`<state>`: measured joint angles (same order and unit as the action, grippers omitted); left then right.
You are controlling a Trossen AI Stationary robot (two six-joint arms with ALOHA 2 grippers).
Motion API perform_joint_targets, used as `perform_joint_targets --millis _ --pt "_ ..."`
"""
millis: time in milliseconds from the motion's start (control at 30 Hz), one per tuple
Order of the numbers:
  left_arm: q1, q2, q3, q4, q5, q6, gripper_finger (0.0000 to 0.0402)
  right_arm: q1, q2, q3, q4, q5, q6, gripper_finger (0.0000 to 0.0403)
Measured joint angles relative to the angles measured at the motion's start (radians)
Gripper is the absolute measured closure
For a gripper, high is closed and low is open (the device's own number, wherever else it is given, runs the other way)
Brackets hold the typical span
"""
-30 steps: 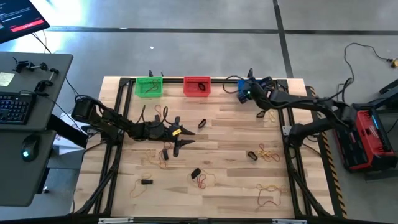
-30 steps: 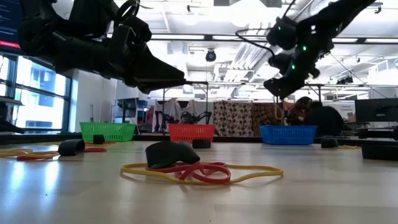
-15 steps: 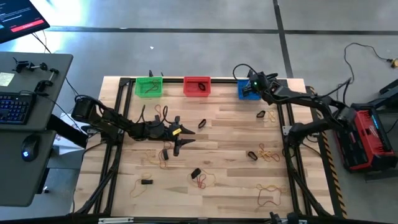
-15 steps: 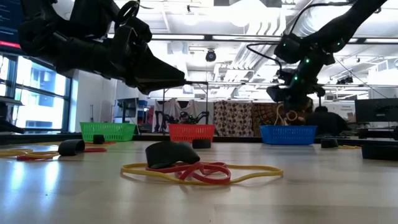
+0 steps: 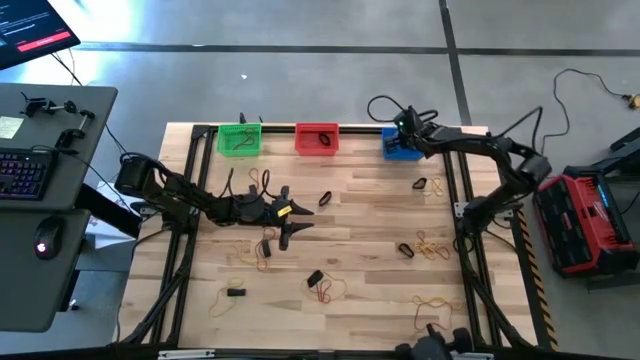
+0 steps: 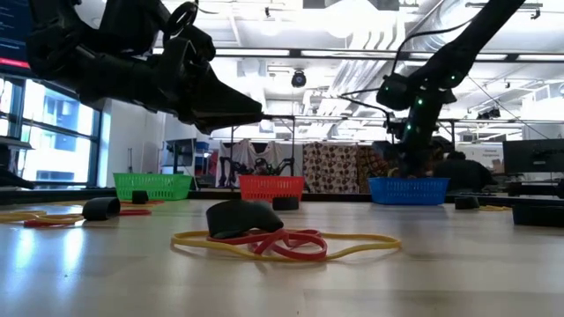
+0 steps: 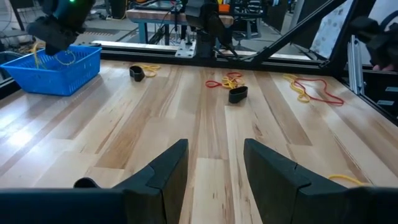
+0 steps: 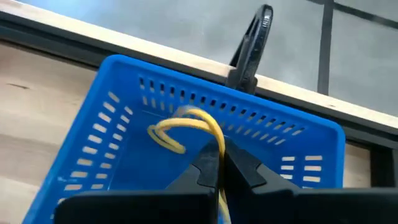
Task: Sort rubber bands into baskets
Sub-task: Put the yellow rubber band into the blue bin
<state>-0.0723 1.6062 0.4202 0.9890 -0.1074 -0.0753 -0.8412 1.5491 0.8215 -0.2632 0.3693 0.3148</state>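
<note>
Right gripper (image 8: pixel 219 163) over blue basket (image 8: pixel 124 112) at table's far edge, fingers pinched tight on yellow rubber band (image 8: pixel 186 127). Band loops above basket floor; only right wrist view shows pinch. Left gripper (image 7: pixel 214 165) spread, empty, hovering mid-table. Low view shows red-yellow tangle (image 6: pixel 291 244) up front.

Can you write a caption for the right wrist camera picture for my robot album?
Right pincer, shut on a yellow rubber band, hangs over the blue basket.
</note>
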Motion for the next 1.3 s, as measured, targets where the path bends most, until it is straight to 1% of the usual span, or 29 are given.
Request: perform_joint_targets --millis 100,300,467,533,633,733,867,1067,1200,1300 --pt "0.000 0.000 0.000 0.000 0.000 0.000 0.0252 -0.021 0.004 0.003 -0.019 -0.017 0.000 0.0403" --pt "0.000 0.000 0.000 0.000 -0.001 0.000 0.0252 -0.064 0.006 0.003 -0.051 -0.089 0.021 0.0403" --pt "0.000 0.000 0.000 0.000 -0.001 0.000 0.0252 -0.082 0.035 0.003 -0.053 -0.141 0.025 0.0403" --pt "0.000 0.000 0.000 -0.001 -0.001 0.000 0.0252 -0.086 0.053 0.002 -0.053 -0.149 0.023 0.0403" --pt "0.000 0.000 0.000 -0.001 -0.001 0.000 0.0252 -0.088 0.076 0.002 -0.053 -0.127 0.021 0.0396" --pt "0.000 0.000 0.000 -0.002 -0.001 0.000 0.0252 -0.088 0.083 0.002 -0.053 -0.111 0.019 0.0377" --pt "0.000 0.000 0.000 -0.002 -0.001 0.000 0.0252 -0.088 0.083 0.010 -0.071 -0.124 0.017 0.0336" --pt "0.000 0.000 0.000 -0.001 -0.001 -0.019 0.0252 -0.088 0.082 0.107 -0.184 -0.126 0.004 0.0276" --pt "0.000 0.000 0.000 -0.001 -0.001 -0.019 0.0252 -0.080 0.082 0.185 -0.223 -0.135 -0.075 0.0255" --pt "0.000 0.000 0.000 -0.001 -0.001 -0.018 0.0252 -0.063 0.073 0.220 -0.228 -0.158 -0.136 0.0255"
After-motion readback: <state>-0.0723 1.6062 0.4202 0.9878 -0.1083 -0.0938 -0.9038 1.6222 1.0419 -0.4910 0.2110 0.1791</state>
